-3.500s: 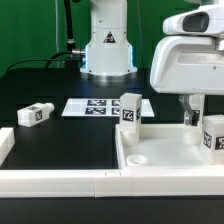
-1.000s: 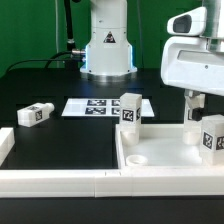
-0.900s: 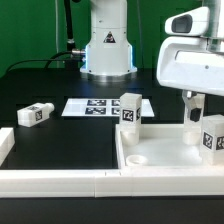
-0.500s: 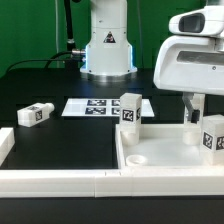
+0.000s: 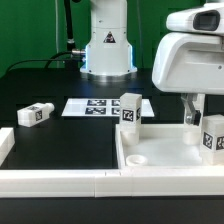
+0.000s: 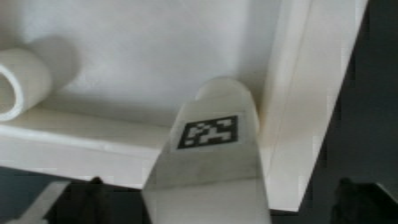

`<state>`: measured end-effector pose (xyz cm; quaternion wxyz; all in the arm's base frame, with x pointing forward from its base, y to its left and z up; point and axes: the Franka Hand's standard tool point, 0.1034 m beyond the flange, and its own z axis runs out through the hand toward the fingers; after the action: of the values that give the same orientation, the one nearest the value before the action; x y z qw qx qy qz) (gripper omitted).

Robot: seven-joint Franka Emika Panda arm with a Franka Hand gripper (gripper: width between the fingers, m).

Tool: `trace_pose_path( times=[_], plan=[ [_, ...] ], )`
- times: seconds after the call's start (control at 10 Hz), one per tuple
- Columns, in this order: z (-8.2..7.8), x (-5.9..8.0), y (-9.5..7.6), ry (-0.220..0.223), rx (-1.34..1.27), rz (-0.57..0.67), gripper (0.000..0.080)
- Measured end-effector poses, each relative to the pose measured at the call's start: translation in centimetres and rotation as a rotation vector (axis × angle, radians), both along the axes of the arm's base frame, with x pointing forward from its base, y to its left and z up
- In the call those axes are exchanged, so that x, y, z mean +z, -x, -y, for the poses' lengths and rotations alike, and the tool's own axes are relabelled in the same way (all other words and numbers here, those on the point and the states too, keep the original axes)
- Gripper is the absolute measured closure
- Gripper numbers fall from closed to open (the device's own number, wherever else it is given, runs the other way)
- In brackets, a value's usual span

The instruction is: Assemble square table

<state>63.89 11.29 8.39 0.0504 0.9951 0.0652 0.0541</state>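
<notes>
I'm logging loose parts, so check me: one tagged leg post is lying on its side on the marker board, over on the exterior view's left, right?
Not quite. That leg post does lie on its side on the exterior view's left, but it rests on the black table, apart from the marker board. The exterior view shows bare tabletop between them.

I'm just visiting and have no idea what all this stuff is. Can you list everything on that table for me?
Square tabletop panel: one, white, raised rim, near the exterior view's right, round socket in its near corner.
Leg posts: four, white with black tags; one lying at the exterior view's left, two upright at the panel's far corners, one at the right edge under the arm.
Marker board: one, white with black tags, flat mid-table.
Border rails: white, along the near edge.
Table: black.
Robot base: white, at back.
Fingers: dark, above the panel's right side.
</notes>
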Motion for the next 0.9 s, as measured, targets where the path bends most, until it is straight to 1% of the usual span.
trace_pose_path(
  times=[0.1,0.2,0.3,0.5,0.7,0.9],
  plan=[
    [0.04,-0.07,0.03,0.001,-0.002,-0.001,0.0187],
    [0.04,-0.08,0.04,-0.002,-0.024,0.001,0.0389],
    [0.02,-0.07,0.04,-0.005,-0.051,0.004,0.0512],
    [0.01,-0.07,0.04,-0.014,-0.118,0.01,0.0512],
    [0.08,-0.09,0.06,-0.044,-0.363,0.031,0.0511],
    [0.46,-0.09,0.13,-0.061,-0.55,0.048,0.0511]
  ],
)
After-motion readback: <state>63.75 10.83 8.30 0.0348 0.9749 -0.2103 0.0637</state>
